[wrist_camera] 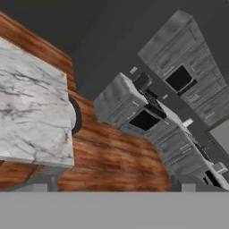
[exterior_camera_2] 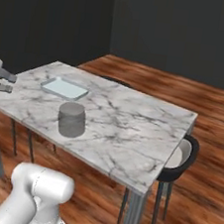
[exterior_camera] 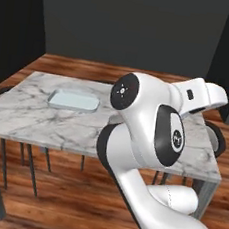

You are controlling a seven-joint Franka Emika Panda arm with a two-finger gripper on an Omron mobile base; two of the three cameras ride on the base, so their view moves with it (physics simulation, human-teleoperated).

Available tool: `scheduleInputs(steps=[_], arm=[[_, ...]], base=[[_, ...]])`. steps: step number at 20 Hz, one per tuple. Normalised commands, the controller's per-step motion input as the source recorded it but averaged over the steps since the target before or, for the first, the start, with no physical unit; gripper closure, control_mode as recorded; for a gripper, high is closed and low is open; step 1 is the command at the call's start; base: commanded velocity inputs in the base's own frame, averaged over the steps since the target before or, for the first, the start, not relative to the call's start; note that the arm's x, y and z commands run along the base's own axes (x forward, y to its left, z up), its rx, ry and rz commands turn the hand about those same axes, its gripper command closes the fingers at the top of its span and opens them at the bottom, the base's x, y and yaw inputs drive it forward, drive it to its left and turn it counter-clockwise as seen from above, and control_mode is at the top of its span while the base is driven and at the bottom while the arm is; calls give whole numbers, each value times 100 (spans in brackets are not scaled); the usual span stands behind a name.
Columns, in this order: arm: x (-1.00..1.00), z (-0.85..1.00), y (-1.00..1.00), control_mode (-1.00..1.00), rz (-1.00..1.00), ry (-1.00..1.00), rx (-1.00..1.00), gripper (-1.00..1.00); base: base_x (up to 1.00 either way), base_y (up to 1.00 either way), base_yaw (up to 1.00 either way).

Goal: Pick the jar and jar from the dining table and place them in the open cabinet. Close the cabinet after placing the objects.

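One jar [exterior_camera_2: 72,120], a squat grey cylinder, stands upright on the dining table [exterior_camera_2: 131,131], a white marble top with grey veins, near its front edge. In the left base view my own arm hides the jar. My gripper [exterior_camera_2: 7,82] hovers at the left end of the table, well left of the jar and apart from it. Its two fingers are spread open with nothing between them. The hand view looks past the table corner [wrist_camera: 36,116] toward grey wood-grain kitchen units [wrist_camera: 179,58]. I cannot pick out the cabinet among them.
A shallow pale-blue tray [exterior_camera: 74,101] lies on the far left part of the table [exterior_camera: 35,122]. A black chair [exterior_camera_2: 180,158] is tucked at the table's right end. Wooden floor surrounds the table, and dark walls stand behind it.
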Motion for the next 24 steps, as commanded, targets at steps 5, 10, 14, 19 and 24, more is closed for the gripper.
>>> scheduleInputs(steps=[5,10,14,19,24], arm=[[0,0,0,100,0,0,0,-100],[0,0,0,100,0,0,0,-100],[0,0,0,100,0,0,0,-100],[0,0,0,100,0,0,0,-100],[0,0,0,100,0,0,0,-100]], base=[[29,65,-36],[26,56,-33],[20,46,-31],[20,38,-30],[24,14,-28]])
